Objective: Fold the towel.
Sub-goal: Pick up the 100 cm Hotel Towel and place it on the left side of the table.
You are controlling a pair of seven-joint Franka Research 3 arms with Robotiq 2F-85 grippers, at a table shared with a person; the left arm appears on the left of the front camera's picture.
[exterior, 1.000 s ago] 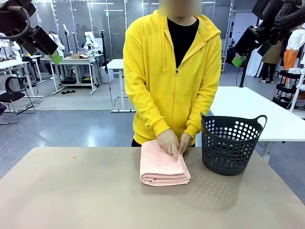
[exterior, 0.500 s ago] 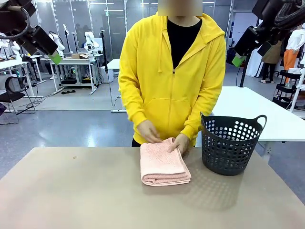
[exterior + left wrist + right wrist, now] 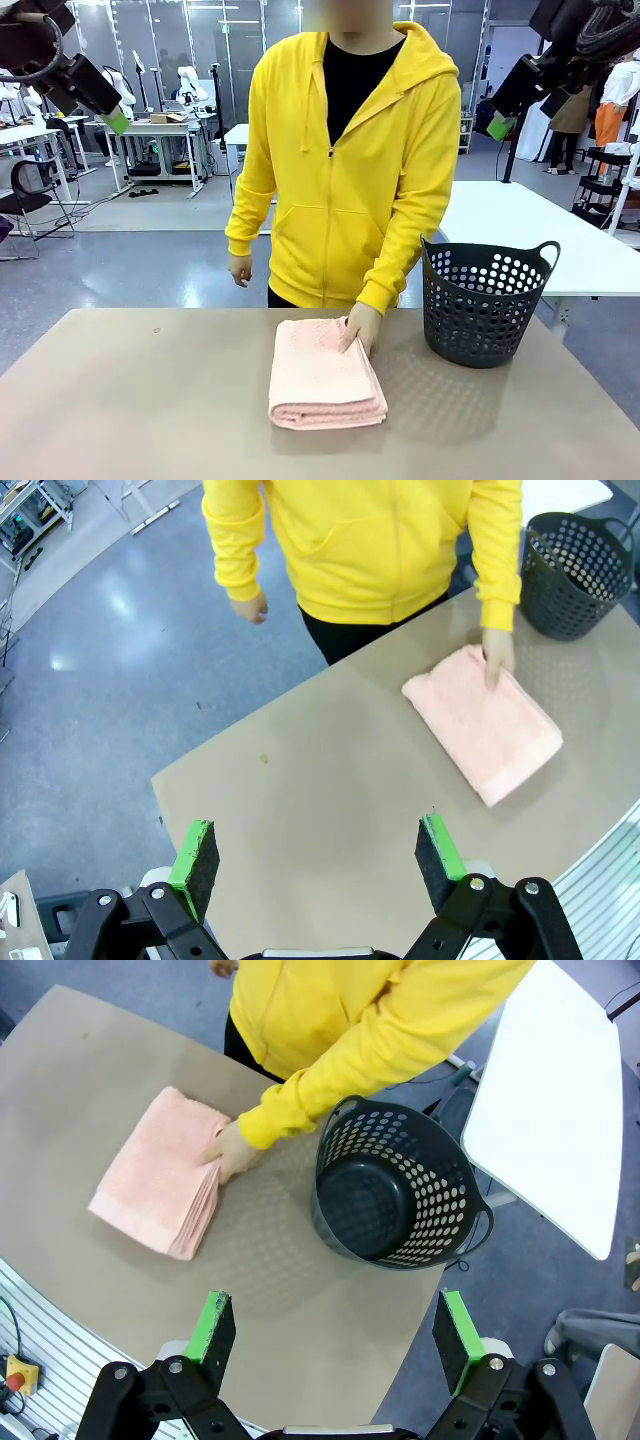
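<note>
The pale salmon-pink towel (image 3: pixel 325 375) lies folded into a thick rectangle on the tan table (image 3: pixel 140 400), a little right of the middle. One of the person's hands (image 3: pixel 360 328) rests on its far right corner; the other hand hangs at their side. The left wrist view shows the towel (image 3: pixel 485 725) far below, as does the right wrist view, where the towel (image 3: pixel 160 1175) lies left of the basket. My left gripper (image 3: pixel 112 118) hangs high at the upper left, open and empty (image 3: pixel 315 855). My right gripper (image 3: pixel 500 125) hangs high at the upper right, likewise open and empty (image 3: pixel 335 1330).
A black perforated basket (image 3: pixel 485 310) with nothing in it stands on the table just right of the towel, also seen from above (image 3: pixel 440 1210). A white table (image 3: pixel 520 235) stands behind it. The person in a yellow hoodie (image 3: pixel 350 170) stands at the far edge.
The person has slid the folded towel nearer to my side and slightly left, straightened up, and dropped one hand to their side. Both grippers have stayed still.
</note>
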